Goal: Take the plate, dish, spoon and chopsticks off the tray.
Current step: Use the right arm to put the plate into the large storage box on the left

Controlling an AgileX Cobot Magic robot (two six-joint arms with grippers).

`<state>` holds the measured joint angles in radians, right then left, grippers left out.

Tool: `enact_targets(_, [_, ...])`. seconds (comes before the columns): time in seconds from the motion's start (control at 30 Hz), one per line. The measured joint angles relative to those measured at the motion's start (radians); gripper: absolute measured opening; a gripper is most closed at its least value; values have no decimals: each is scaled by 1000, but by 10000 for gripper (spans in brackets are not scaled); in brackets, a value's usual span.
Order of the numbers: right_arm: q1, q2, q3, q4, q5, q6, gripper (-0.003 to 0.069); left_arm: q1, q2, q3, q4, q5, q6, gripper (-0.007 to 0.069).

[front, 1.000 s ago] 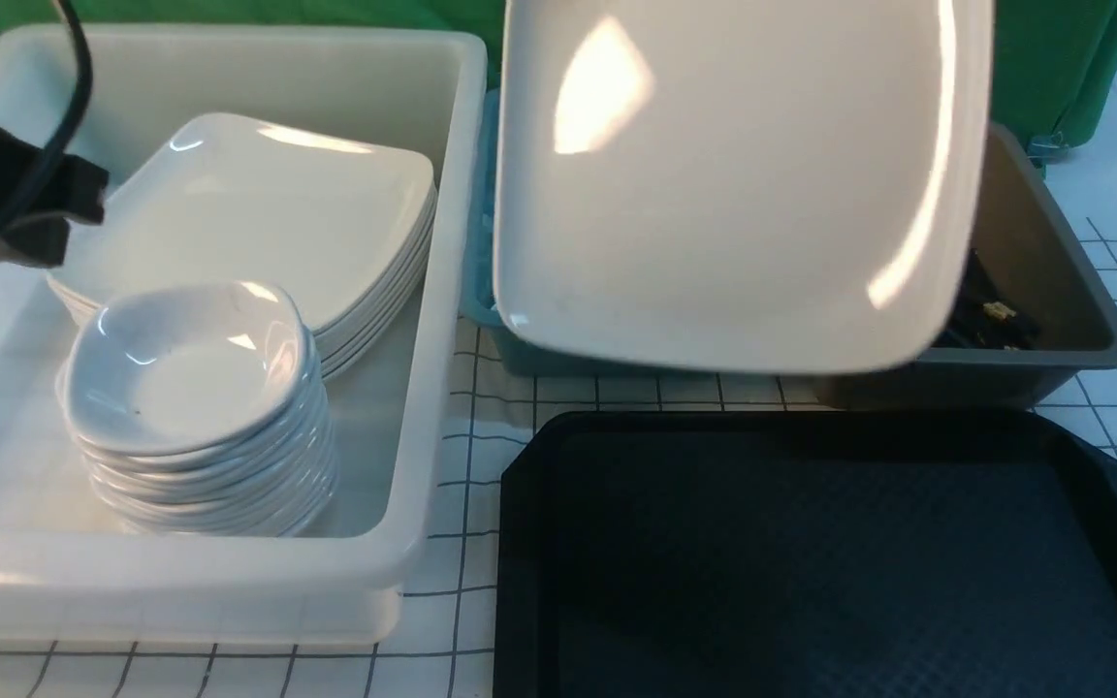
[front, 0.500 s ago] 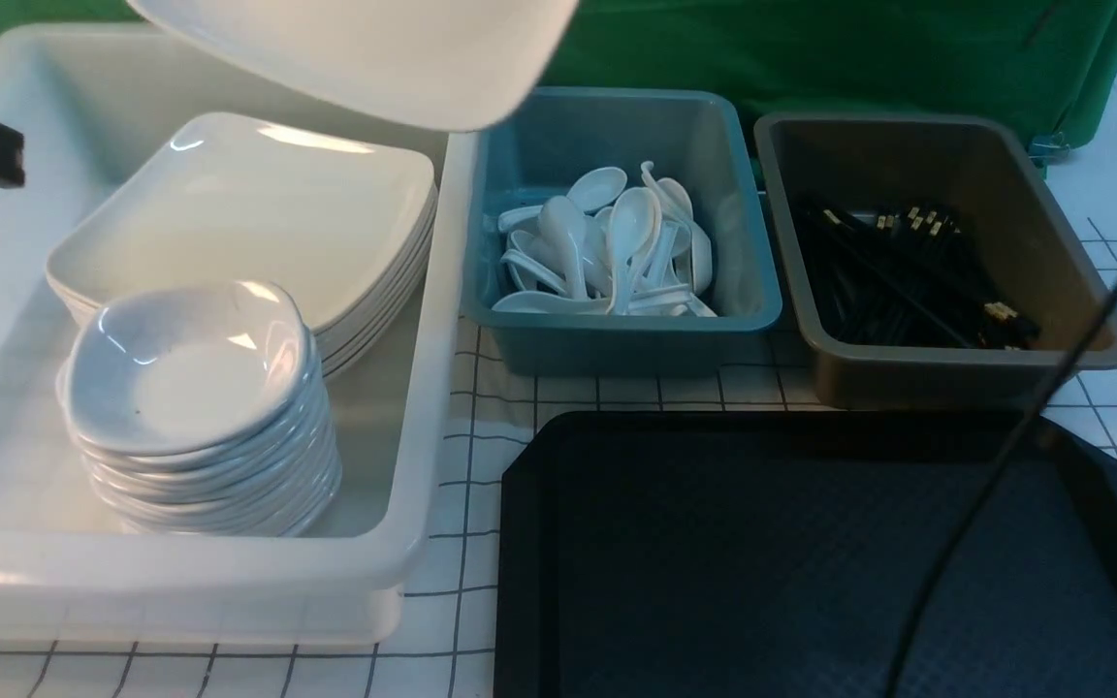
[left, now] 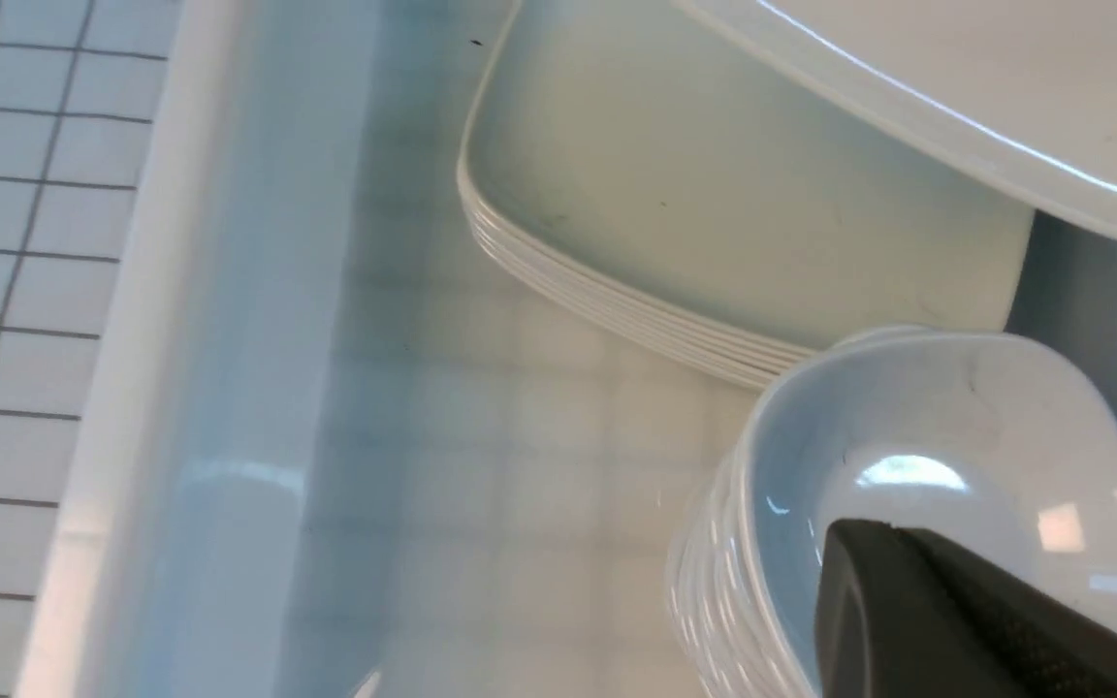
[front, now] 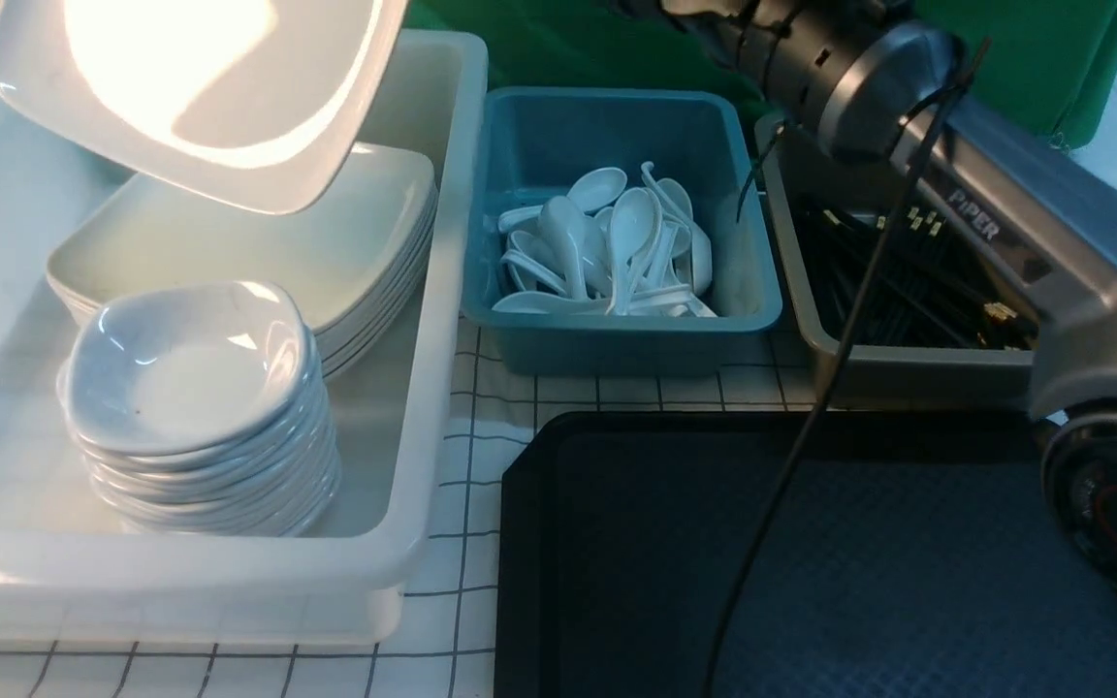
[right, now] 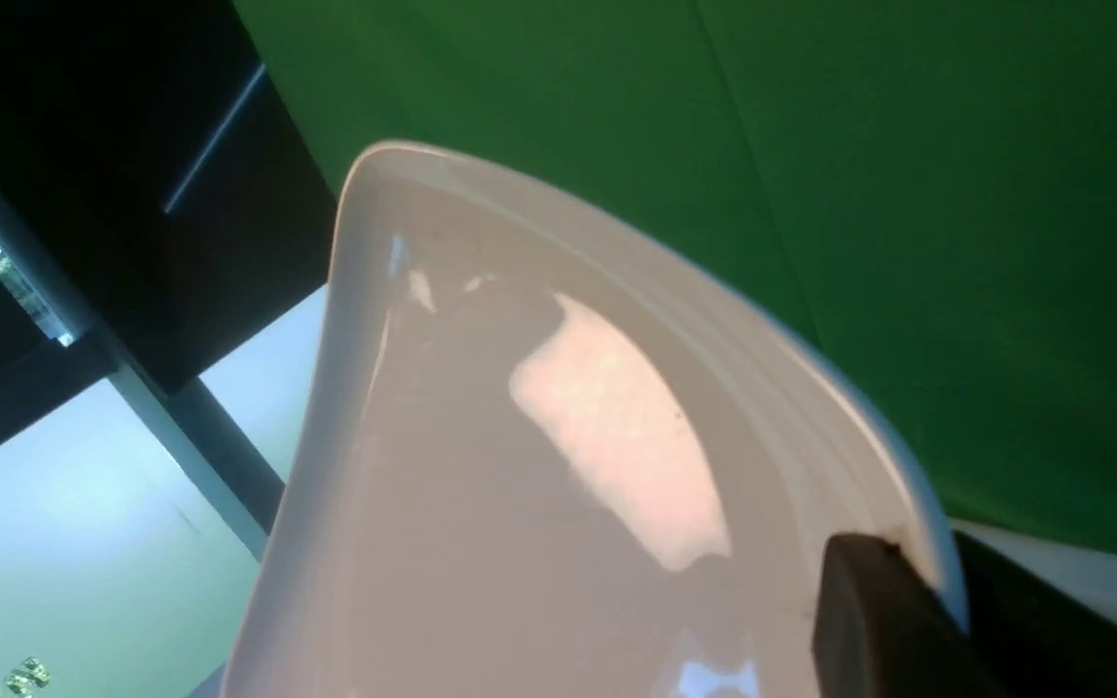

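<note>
My right gripper (right: 917, 572) is shut on the rim of the large white plate (right: 539, 465). It holds the plate (front: 190, 97) tilted in the air above the stack of plates (front: 258, 233) in the white bin (front: 442, 291). The gripper itself is out of the front view. My left gripper (left: 1053, 620) hovers over the stack of small dishes (left: 908, 436); both fingers show, shut together on nothing. The black tray (front: 617, 543) shows nothing on it. White spoons (front: 617, 242) lie in the blue bin, black chopsticks (front: 908, 281) in the brown bin.
The right arm (front: 985, 213) reaches from the lower right across the brown bin (front: 908, 368) and the blue bin (front: 617, 339), its cable hanging over the tray. The dish stack (front: 190, 388) stands at the white bin's near side.
The plate has moved left from above the blue and brown bins to above the plate stack. The right arm has come into view. The left gripper has drawn back out of the front view.
</note>
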<state>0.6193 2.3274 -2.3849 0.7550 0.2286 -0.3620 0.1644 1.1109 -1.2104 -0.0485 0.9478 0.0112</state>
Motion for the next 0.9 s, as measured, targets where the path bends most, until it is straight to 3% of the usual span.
enact_targets(0.43, [15,110,-4,-41,-39,4,46,41,-18,0,-29,-1,15,-2])
enact_targets(0.77, [18,127,-6,-29,-62,24,254,41,-18,0,-37,-1,19,-2])
enact_targets(0.9, [18,126,-7,-26,-57,24,275,41,-18,0,-37,-1,22,-2])
